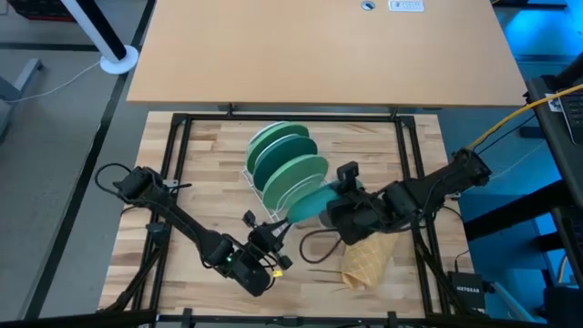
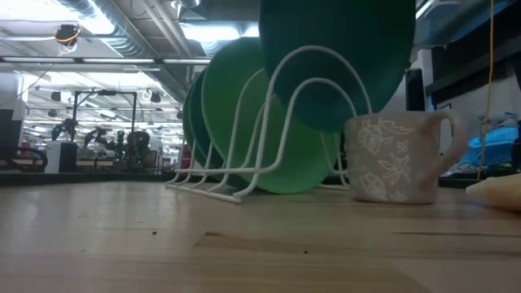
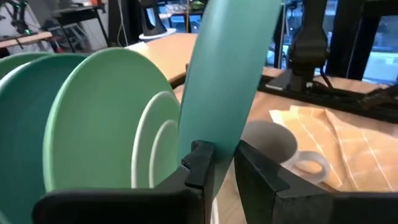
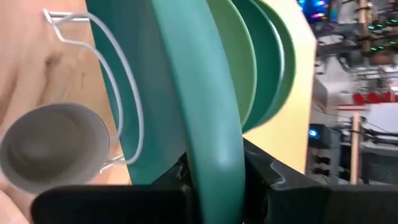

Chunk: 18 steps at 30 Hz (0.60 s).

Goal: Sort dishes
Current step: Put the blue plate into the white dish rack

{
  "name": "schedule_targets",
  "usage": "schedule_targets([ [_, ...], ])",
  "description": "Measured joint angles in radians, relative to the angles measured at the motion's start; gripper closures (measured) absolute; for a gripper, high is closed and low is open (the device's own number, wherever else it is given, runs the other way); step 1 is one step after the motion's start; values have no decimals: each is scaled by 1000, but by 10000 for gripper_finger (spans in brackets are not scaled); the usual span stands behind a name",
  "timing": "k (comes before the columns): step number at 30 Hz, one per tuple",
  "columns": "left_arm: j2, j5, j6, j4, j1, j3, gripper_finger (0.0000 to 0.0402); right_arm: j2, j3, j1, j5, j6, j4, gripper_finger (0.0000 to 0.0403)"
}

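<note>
One camera looks straight down on the whole bench (image 1: 182, 191). Another sits at bench-top level, close to the white wire rack (image 2: 269, 122). Two wrist cameras look past their claws from very near. All four share the rack.

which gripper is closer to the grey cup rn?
Right. The right gripper sits right beside the grey cup, clamped on the teal plate. The left gripper grips that plate's opposite edge, farther off.
</note>
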Motion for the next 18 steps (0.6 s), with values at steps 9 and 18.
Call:
schedule_targets([
  [9,0,1,-15,-79,-41,1,344,3,0,-98,-161,-144,108,345],
  [18,0,6,-12,-74,-83,2,344,10,1,-195,-299,-159,161,345],
])
